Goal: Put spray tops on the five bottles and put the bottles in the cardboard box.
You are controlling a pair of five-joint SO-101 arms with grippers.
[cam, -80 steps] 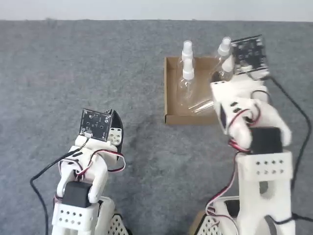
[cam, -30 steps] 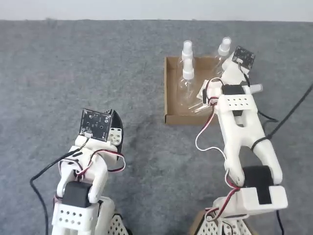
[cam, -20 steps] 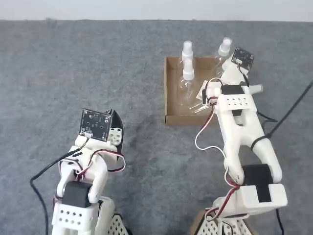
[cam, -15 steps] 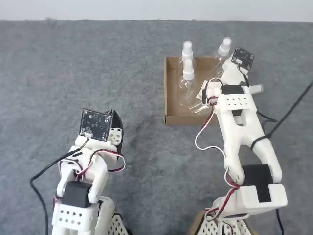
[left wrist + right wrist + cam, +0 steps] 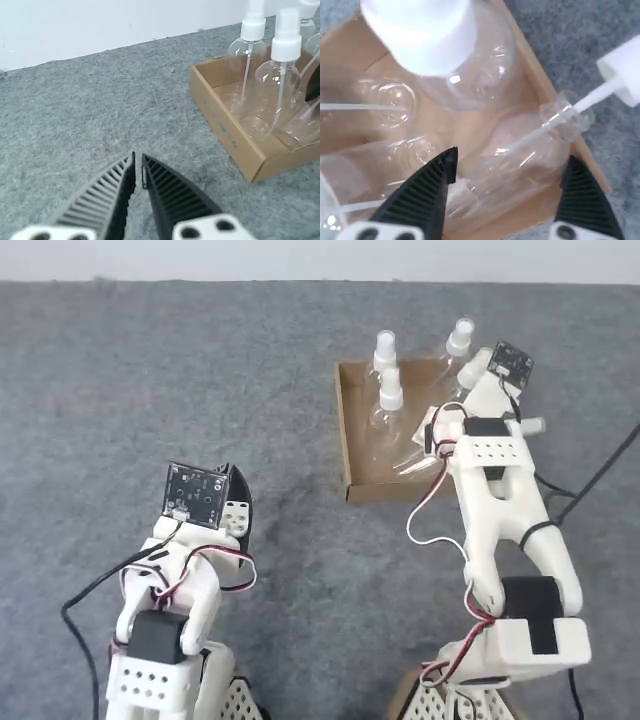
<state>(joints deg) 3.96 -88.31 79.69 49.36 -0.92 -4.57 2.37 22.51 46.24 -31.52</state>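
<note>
The cardboard box (image 5: 395,489) stands at the back right with several clear bottles in it. Two upright bottles (image 5: 246,67) (image 5: 274,75) carry white spray tops, and more white tops (image 5: 459,337) rise at the box's far side. My right arm (image 5: 490,455) stretches over the box. Its gripper (image 5: 512,160) is open, straddling a bottle (image 5: 520,150) that lies on its side against the box wall (image 5: 527,52). That bottle's spray top (image 5: 625,75) sits pulled out, only the tube in the neck, past the box's right side (image 5: 532,425). My left gripper (image 5: 138,170) is shut and empty, raised at the front left.
Grey carpet covers the table; a white wall runs along its back edge. Open carpet lies between the left arm (image 5: 190,540) and the box. The right arm's cables (image 5: 425,530) hang beside it.
The right arm went from raised high to stretched low over the box. In the last second it nudged forward and right, and the box and bottles turned slightly. The left arm stayed still.
</note>
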